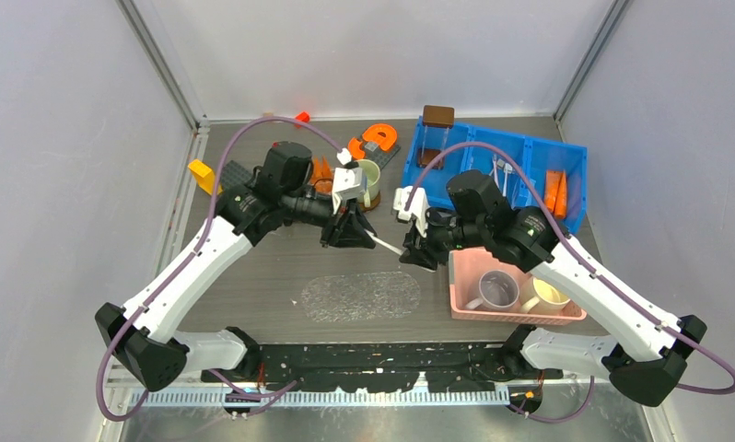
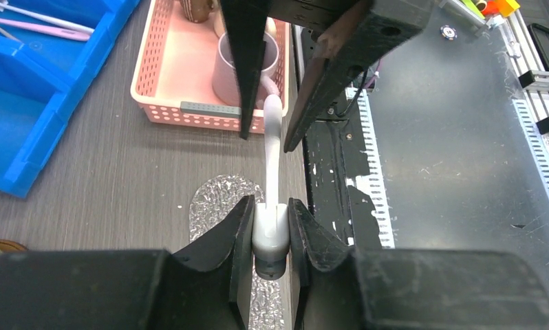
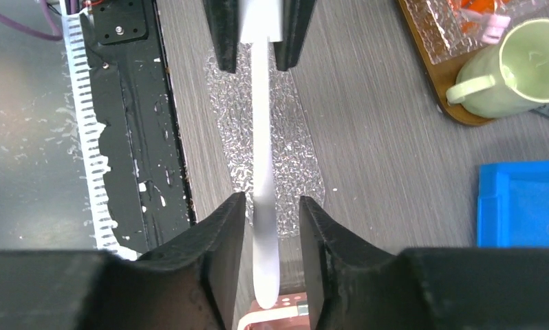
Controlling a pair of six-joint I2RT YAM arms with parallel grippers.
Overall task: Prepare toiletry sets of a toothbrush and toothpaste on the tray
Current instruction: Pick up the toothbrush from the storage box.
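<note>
The left gripper (image 2: 270, 206) is pinching the thick end of the white toothbrush (image 2: 272, 158), which is hanging above the clear tray (image 2: 217, 199), while the right gripper (image 3: 272, 203) is standing slightly parted around its slim end, and the brush looks light, stiff and likely slippery, best held at that thicker end.

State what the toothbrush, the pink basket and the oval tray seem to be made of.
Toothbrush: white plastic, smooth, slightly glossy.
Pink basket: moulded plastic, matte, with perforated walls.
Oval tray: clear with a pebbled texture, probably plastic, possibly glass.
</note>
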